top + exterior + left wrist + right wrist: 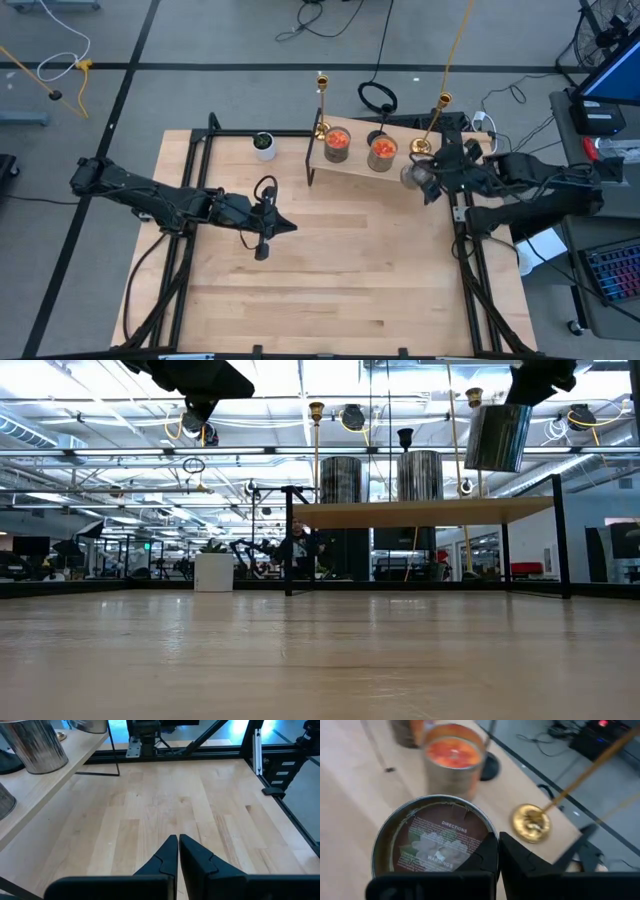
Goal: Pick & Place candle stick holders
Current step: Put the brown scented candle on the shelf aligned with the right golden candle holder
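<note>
Silver metal jar (412, 176) hangs pinched by its rim in the right gripper (428, 180) above the shelf's (355, 168) end.

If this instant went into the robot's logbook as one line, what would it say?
right gripper: holds silver metal jar raised by wooden shelf's end | left gripper: shut, empty, over table | on shelf: two orange-red jars, gold stemmed holders

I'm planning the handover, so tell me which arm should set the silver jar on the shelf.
The right. Its claw already grips the silver jar, lifted by the right end of the shelf beside an orange jar. The left claw is shut and empty over the bare table, farther away.
</note>
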